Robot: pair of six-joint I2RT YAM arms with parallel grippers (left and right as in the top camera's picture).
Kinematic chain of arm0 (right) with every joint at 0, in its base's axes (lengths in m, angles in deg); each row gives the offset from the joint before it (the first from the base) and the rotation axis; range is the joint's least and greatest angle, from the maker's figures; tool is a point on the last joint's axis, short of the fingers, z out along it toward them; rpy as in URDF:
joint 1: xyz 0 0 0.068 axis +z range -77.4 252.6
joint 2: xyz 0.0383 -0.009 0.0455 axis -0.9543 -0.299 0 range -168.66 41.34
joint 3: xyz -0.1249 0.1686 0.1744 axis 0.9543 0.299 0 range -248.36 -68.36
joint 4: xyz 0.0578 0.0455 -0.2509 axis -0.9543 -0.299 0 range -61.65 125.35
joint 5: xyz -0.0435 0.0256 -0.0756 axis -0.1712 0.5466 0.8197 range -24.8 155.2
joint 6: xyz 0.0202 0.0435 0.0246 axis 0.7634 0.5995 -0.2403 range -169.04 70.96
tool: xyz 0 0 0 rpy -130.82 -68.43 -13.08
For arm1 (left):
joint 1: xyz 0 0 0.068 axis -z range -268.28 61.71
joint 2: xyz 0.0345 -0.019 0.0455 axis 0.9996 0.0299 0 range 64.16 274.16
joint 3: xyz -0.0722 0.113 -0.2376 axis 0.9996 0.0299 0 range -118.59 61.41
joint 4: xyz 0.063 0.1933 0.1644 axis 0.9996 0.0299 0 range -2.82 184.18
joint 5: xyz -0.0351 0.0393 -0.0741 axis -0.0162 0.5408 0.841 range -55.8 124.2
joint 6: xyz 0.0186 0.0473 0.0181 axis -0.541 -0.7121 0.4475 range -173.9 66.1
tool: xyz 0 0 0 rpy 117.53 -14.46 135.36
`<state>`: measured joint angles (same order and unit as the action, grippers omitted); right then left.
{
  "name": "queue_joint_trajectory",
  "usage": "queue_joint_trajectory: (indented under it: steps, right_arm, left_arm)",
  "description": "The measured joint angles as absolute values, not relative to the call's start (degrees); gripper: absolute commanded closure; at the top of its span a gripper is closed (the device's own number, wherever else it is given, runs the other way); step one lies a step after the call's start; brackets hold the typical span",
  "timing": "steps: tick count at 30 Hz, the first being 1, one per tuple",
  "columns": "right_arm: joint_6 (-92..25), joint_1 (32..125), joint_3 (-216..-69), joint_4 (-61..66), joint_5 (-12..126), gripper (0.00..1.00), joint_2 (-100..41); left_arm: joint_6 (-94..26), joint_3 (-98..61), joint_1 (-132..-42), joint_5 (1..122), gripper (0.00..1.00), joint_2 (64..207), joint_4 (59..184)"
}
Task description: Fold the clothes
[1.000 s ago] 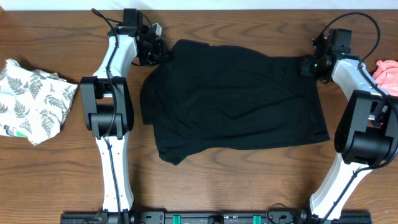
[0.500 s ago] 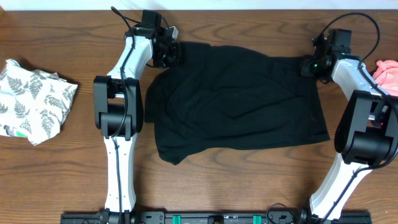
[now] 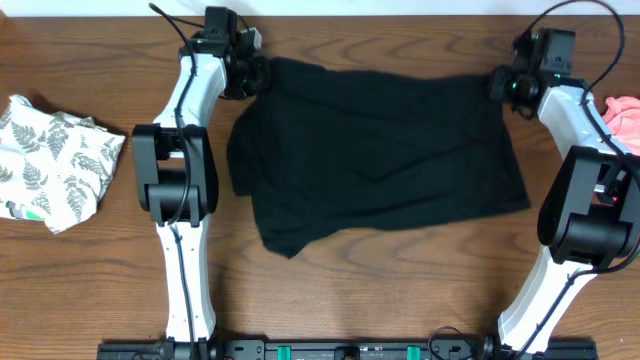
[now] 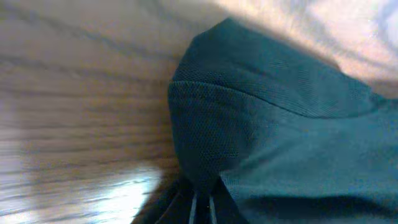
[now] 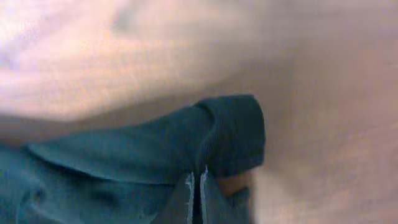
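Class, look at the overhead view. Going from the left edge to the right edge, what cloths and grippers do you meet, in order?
From the left: fern-print cloth → left gripper → black garment → right gripper → pink cloth.

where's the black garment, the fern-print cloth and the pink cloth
black garment [image 3: 380,150], overhead view, middle of the fabric
fern-print cloth [image 3: 55,165], overhead view, its centre
pink cloth [image 3: 628,110], overhead view, visible part at right edge
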<state>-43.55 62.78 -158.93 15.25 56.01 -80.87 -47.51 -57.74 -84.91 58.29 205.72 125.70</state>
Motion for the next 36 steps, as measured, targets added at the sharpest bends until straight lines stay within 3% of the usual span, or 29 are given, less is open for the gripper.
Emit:
queue_joint_trajectory:
  steps: [8, 12, 13, 14, 18, 23, 28, 32, 36]
  right_arm:
    - [-40.0, 62.9, -159.1, 23.5, 57.6, 0.98, -80.9]
    - [-38.3, 63.1, -159.1, 26.0, 59.3, 0.57, -81.0]
    - [-38.0, 63.1, -159.2, 26.2, 59.6, 0.49, -81.1]
    - [-37.8, 63.1, -159.2, 26.2, 60.0, 0.34, -81.2]
    - [-37.4, 63.1, -159.3, 24.3, 61.1, 0.01, -81.9]
    - [-39.3, 63.0, -159.5, 16.9, 61.3, 0.01, -82.0]
    - [-40.9, 62.1, -159.5, 0.4, 61.3, 0.02, -81.2]
    - [-41.8, 60.4, -159.5, -11.9, 61.3, 0.27, -79.7]
    - [-42.0, 59.0, -159.5, -19.0, 61.4, 0.30, -79.1]
  left_arm:
    - [-46.4, -57.5, -84.5, 57.1, 0.94, 204.9, 125.7]
    - [-46.4, -57.5, -84.2, 56.6, 0.91, 204.9, 125.7]
    - [-46.4, -57.5, -84.2, 56.5, 0.84, 204.9, 125.7]
    - [-46.3, -57.5, -84.1, 56.4, 0.71, 204.9, 125.7]
    - [-46.2, -57.5, -84.0, 56.3, 0.59, 204.9, 125.7]
    - [-46.4, -57.4, -83.9, 57.6, 0.48, 204.8, 127.5]
    - [-46.9, -56.9, -83.9, 57.7, 0.41, 201.6, 133.3]
    - [-46.9, -56.6, -83.7, 57.6, 0.41, 194.7, 140.9]
    - [-47.7, -56.8, -82.2, 57.6, 0.41, 188.0, 147.9]
